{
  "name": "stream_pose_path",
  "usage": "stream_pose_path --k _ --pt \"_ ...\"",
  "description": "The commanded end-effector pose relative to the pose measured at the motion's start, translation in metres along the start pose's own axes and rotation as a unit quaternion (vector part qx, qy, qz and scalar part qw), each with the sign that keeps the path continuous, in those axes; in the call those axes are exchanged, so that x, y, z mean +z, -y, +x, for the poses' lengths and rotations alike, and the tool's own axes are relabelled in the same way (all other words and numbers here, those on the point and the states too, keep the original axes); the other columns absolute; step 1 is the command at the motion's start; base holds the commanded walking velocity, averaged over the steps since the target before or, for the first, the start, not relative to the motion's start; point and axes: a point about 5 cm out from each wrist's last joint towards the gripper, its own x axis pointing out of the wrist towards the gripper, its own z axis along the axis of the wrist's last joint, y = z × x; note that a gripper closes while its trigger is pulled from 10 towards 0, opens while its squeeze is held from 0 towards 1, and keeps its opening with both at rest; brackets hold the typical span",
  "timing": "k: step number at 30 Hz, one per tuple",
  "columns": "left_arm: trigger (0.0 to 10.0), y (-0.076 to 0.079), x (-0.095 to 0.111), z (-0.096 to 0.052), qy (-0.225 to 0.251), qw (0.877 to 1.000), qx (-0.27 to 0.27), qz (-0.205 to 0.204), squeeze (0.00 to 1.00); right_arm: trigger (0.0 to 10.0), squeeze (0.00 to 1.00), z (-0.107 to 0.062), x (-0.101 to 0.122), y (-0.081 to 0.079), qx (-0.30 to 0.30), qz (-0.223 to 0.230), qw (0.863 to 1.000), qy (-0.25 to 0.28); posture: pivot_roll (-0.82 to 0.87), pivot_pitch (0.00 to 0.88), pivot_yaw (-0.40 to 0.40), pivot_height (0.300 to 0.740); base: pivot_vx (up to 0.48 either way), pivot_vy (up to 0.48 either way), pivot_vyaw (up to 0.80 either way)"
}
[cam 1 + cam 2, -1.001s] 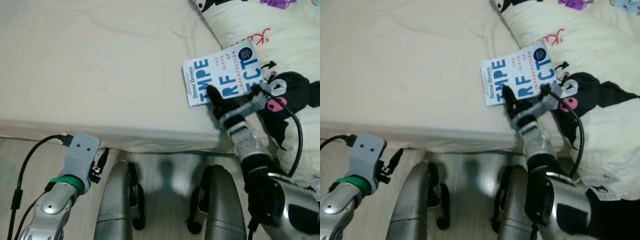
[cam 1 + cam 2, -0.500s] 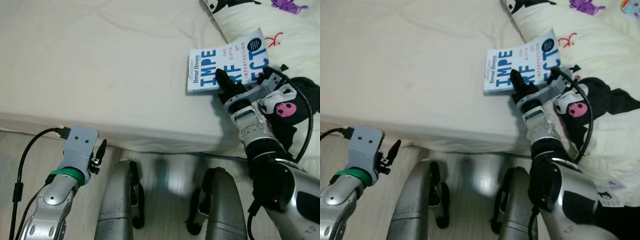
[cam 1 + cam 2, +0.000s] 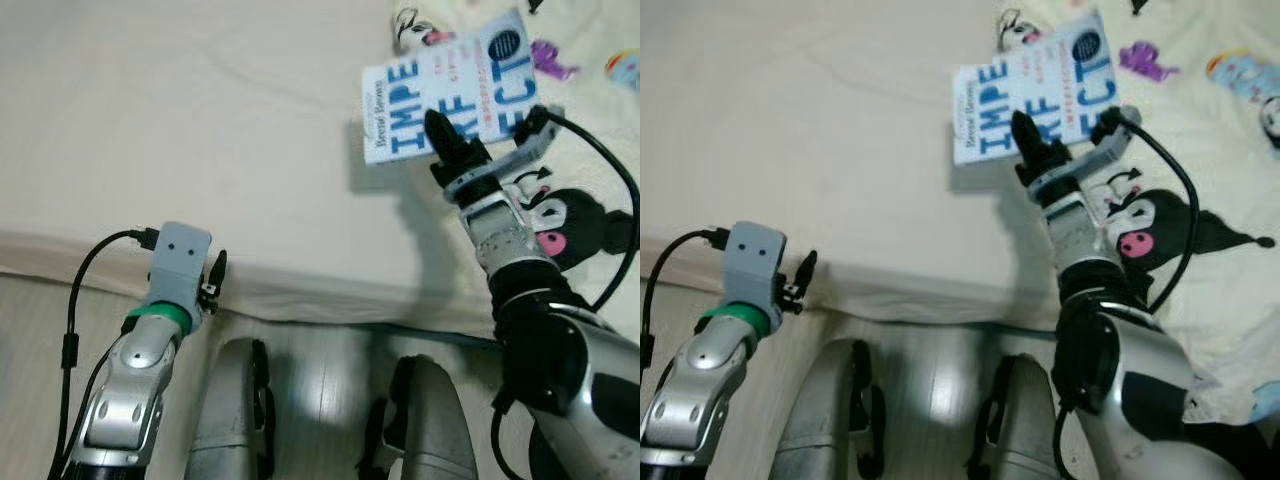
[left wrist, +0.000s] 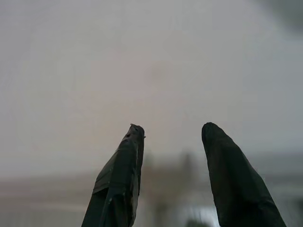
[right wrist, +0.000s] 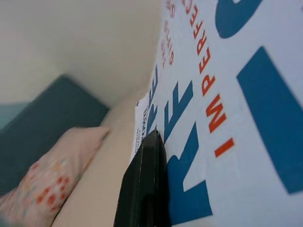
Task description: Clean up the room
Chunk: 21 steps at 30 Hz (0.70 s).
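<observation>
A white paperback book (image 3: 445, 97) with big blue letters and small orange print hangs in the air above the cream bed (image 3: 180, 130), casting a shadow on the sheet. My right gripper (image 3: 455, 152) is shut on the book's near edge; one black finger (image 5: 144, 189) lies across the cover (image 5: 227, 94). Low at the bed's front edge, my left gripper (image 3: 215, 272) is away from the book, and its two black fingers (image 4: 120, 184) stand apart with nothing between them.
A cream quilt (image 3: 590, 150) printed with black cartoon characters is heaped on the bed's right side. The bed's front edge (image 3: 300, 290) runs across just ahead of my legs (image 3: 235, 420). A patterned pillow (image 5: 42, 175) and a dark blue surface (image 5: 47, 113) appear beyond the book.
My right gripper has lifted the book off the bed and carried it up and farther over the mattress. The camera has shifted too. The left arm has risen slightly toward the bed edge.
</observation>
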Motion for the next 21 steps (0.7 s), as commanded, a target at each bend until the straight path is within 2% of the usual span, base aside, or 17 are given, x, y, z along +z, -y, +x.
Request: stream_pose_path --k 1,2,3,4,5,7,8,10,12,13,14,16,17,18,19,20,21 --pt "10.0 0.001 -0.008 -0.001 -0.008 1.000 0.004 -0.005 0.00 0.0 0.00 -0.004 -0.003 -0.004 0.030 -0.024 0.999 0.003 0.12 0.109 0.033 0.596 0.000 0.000 0.00" --pt "10.0 0.001 -0.008 -0.001 -0.008 1.000 0.004 -0.005 0.00 0.0 0.00 -0.004 -0.003 -0.004 0.030 -0.024 0.999 0.003 0.12 0.109 0.033 0.596 0.000 0.000 0.00" --pt "10.0 0.004 0.001 0.002 0.013 1.000 0.001 -0.004 0.00 6.4 0.00 -0.014 -0.010 -0.008 0.044 -0.046 0.998 0.000 0.10 0.093 0.026 0.596 0.000 0.000 0.00" --pt "10.0 0.007 0.012 0.005 0.039 0.999 -0.001 -0.005 0.00 10.0 0.00 -0.029 -0.017 -0.012 0.040 -0.064 0.997 0.001 0.07 0.081 0.021 0.596 0.000 0.000 0.00" --pt "10.0 0.007 0.012 0.005 0.039 0.999 -0.001 -0.005 0.00 10.0 0.00 -0.029 -0.017 -0.012 0.040 -0.064 0.997 0.001 0.07 0.081 0.021 0.596 0.000 0.000 0.00" --pt "10.0 0.008 0.028 0.011 0.078 0.997 0.000 -0.005 0.00 10.0 0.00 -0.054 -0.027 -0.015 0.017 -0.109 0.994 -0.007 0.05 0.072 0.019 0.596 0.000 0.000 0.00" --pt "10.0 0.008 0.028 0.011 0.078 0.997 0.000 -0.005 0.00 10.0 0.00 -0.054 -0.027 -0.015 0.017 -0.109 0.994 -0.007 0.05 0.072 0.019 0.596 0.000 0.000 0.00" --pt "10.0 0.005 0.041 0.016 0.114 0.993 0.008 -0.005 0.00 10.0 0.00 -0.076 -0.034 -0.012 -0.028 -0.139 0.990 -0.011 0.02 0.057 0.022 0.596 0.000 0.000 0.00" --pt "10.0 0.005 0.041 0.016 0.114 0.993 0.008 -0.005 0.00 10.0 0.00 -0.076 -0.034 -0.012 -0.028 -0.139 0.990 -0.011 0.02 0.057 0.022 0.596 0.000 0.000 0.00" --pt "10.0 0.003 0.047 0.018 0.132 0.991 0.014 -0.002 0.00 10.0 0.00 -0.087 -0.039 -0.008 -0.058 -0.154 0.986 -0.010 0.01 0.050 0.022 0.596 0.000 0.000 0.00" --pt "10.0 0.003 0.047 0.018 0.132 0.991 0.014 -0.002 0.00 10.0 0.00 -0.087 -0.039 -0.008 -0.058 -0.154 0.986 -0.010 0.01 0.050 0.022 0.596 0.000 0.000 0.00" --pt "10.0 0.001 0.052 0.021 0.150 0.988 0.023 0.002 0.00 10.0 0.00 -0.103 -0.048 -0.005 -0.110 -0.206 0.972 -0.011 -0.01 0.037 0.023 0.596 0.000 0.000 0.00" --pt "10.0 0.001 0.052 0.021 0.150 0.988 0.023 0.002 0.00 10.0 0.00 -0.103 -0.048 -0.005 -0.110 -0.206 0.972 -0.011 -0.01 0.037 0.023 0.596 0.000 0.000 0.00" --pt "10.0 0.002 0.049 0.021 0.149 0.989 0.022 0.004 0.00 10.0 0.00 -0.108 -0.052 -0.006 -0.132 -0.225 0.965 -0.012 -0.01 0.033 0.024 0.596 0.000 0.000 0.00" --pt "10.0 0.002 0.049 0.021 0.149 0.989 0.022 0.004 0.00 10.0 0.00 -0.108 -0.052 -0.006 -0.132 -0.225 0.965 -0.012 -0.01 0.033 0.024 0.596 0.000 0.000 0.00" --pt "10.0 0.005 0.045 0.021 0.143 0.990 0.017 0.005 0.00 10.0 0.00 -0.111 -0.057 -0.008 -0.149 -0.249 0.957 -0.019 -0.01 0.031 0.023 0.596 0.000 0.000 0.00" --pt "10.0 0.005 0.045 0.021 0.143 0.990 0.017 0.005 0.00 10.0 0.00 -0.111 -0.057 -0.008 -0.149 -0.249 0.957 -0.019 -0.01 0.031 0.023 0.596 0.000 0.000 0.00"
